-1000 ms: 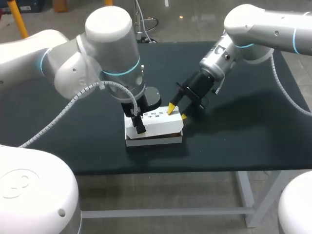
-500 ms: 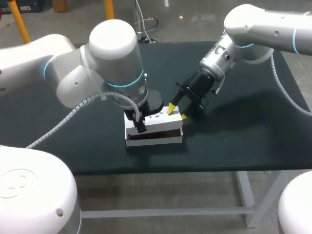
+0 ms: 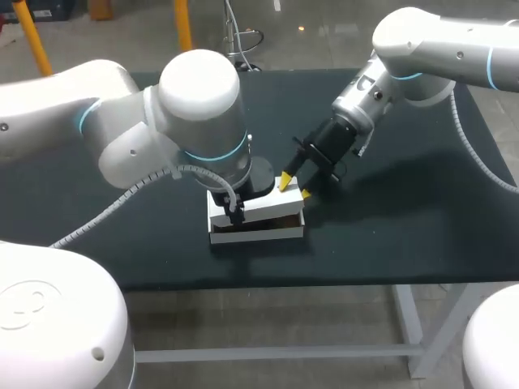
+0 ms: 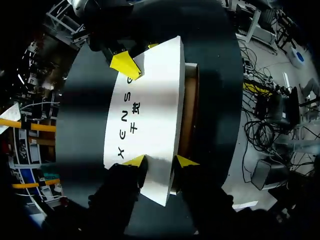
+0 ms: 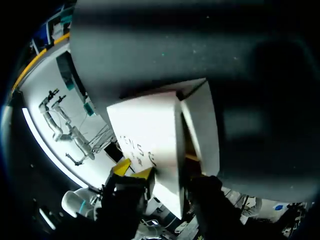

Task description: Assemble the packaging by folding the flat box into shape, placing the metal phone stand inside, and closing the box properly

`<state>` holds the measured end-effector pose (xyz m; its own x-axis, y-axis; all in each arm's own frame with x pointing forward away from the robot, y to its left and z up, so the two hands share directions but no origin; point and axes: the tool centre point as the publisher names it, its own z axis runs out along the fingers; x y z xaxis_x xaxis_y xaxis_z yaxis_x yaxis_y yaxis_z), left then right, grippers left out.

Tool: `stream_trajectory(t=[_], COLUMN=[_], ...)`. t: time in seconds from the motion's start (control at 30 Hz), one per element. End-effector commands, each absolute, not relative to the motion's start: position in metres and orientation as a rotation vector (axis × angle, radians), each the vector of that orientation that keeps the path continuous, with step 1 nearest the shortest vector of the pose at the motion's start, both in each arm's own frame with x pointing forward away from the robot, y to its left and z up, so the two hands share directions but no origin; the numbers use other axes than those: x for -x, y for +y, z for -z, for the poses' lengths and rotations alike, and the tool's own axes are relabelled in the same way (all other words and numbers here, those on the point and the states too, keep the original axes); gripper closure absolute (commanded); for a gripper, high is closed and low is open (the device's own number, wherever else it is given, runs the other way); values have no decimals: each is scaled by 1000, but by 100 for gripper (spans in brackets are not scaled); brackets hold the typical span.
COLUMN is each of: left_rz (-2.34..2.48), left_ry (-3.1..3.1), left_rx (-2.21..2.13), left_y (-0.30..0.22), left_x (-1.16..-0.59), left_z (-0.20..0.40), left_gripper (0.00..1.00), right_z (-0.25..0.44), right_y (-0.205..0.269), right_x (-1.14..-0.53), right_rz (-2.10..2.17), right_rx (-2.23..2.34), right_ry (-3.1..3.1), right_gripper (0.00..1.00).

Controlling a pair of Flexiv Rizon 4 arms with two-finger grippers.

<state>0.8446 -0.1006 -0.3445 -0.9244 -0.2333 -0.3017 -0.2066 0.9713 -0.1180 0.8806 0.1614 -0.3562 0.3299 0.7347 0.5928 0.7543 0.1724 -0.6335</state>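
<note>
- The left pincer [image 4: 160, 160] is partly open, and the near end of the white lid [image 4: 150, 110] is nipped between its two yellow tips.
- The right pincer [image 3: 296, 186] stands at the lid's far end with its fingers spread. One tip rests on the lid's top and the other is just past the edge.
- The lid hangs half down over the box [image 3: 255, 233], and a brown gap [image 4: 190, 115] shows along one long side.
- The box sits mid-table [image 3: 405, 227], near the front edge; the phone stand is not visible.
- Judging by this, closing is the step in hand.
- The next move calls for both ends going down evenly, so that the lid's front flap tucks inside the wall rather than buckling.
</note>
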Motion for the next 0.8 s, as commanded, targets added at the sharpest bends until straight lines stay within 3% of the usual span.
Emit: stream_trajectory(t=[0.03,0.8], left_rz=[101,82], left_ry=[2791,2777], left_rx=[326,338], left_y=[-105,-102], left_x=[-842,-841], left_z=[347,351], left_gripper=[62,74], right_z=[355,353], right_y=[161,152], right_x=[-878,-869], right_rz=[26,3], right_rx=[1559,1584], right_ry=[-1402,-1405], right_gripper=[60,56])
